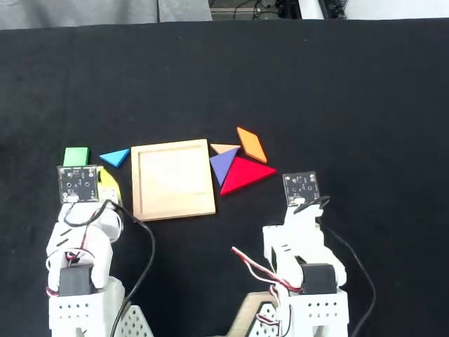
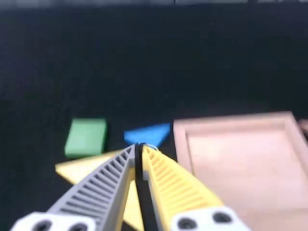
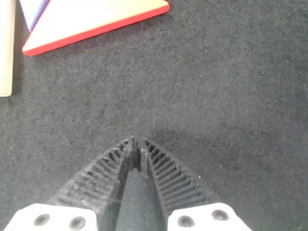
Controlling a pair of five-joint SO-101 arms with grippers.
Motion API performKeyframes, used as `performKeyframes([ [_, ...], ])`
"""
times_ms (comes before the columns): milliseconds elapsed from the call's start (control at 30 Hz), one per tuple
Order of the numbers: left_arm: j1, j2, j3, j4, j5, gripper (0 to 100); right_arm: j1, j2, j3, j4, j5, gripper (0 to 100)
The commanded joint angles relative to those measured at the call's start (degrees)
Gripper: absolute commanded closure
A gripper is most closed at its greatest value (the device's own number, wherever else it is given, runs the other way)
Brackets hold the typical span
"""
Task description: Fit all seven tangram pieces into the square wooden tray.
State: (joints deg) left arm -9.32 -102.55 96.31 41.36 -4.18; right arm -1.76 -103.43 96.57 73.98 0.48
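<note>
The square wooden tray [image 1: 172, 205] lies mid-table with nothing inside; its corner [image 2: 231, 124] also appears in the left wrist view. To its left lie a green square [image 1: 76, 155], a blue triangle [image 1: 115, 157] and a yellow triangle [image 1: 109, 184]. To its right lie a tan triangle [image 1: 224, 148], an orange parallelogram [image 1: 252, 144], a purple triangle [image 1: 222, 166] and a red triangle [image 1: 245, 175]. My left gripper [image 2: 139, 147] is shut over the yellow triangle [image 2: 79, 167], near the blue triangle [image 2: 149, 133] and green square [image 2: 86, 137]. My right gripper [image 3: 135, 143] is shut above bare cloth, short of the red triangle [image 3: 91, 19].
Black cloth [image 1: 351, 105] covers the whole table. Both arm bases [image 1: 77, 295] stand at the near edge, with loose cables beside them. Wide bare cloth lies behind and to the right of the pieces.
</note>
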Motion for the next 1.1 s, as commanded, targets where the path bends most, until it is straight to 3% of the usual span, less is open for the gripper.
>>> performKeyframes([
  [0,2.6,-0.2,1.1,-2.8,0.1,96,-0.6,-4.9,0.0,-0.1,0.5,98.4],
  [100,4.7,-0.4,1.1,-1.5,0.1,96,-0.4,-4.9,0.0,-3.5,0.4,98.3],
  [300,10.3,0.0,1.1,-1.2,-0.3,96,-0.2,-4.9,0.0,-26.6,0.3,98.3],
  [433,9.1,0.0,1.1,-1.1,-0.4,96,-0.2,-4.9,0.0,-37.5,0.3,98.3],
  [600,8.6,-0.5,1.1,5.3,-1.7,96,-0.2,-4.9,0.0,-39.4,0.5,98.3],
  [767,5.5,-0.5,1.1,5.7,-12.0,96,-0.2,-4.9,0.0,-40.1,1.3,98.2],
  [967,1.4,-0.5,1.1,5.6,-12.7,96,5.2,-4.9,0.0,-43.8,17.8,98.2],
  [1067,1.2,-0.5,1.1,5.6,-12.7,96,5.6,-4.9,0.0,-43.7,18.5,98.2],
])
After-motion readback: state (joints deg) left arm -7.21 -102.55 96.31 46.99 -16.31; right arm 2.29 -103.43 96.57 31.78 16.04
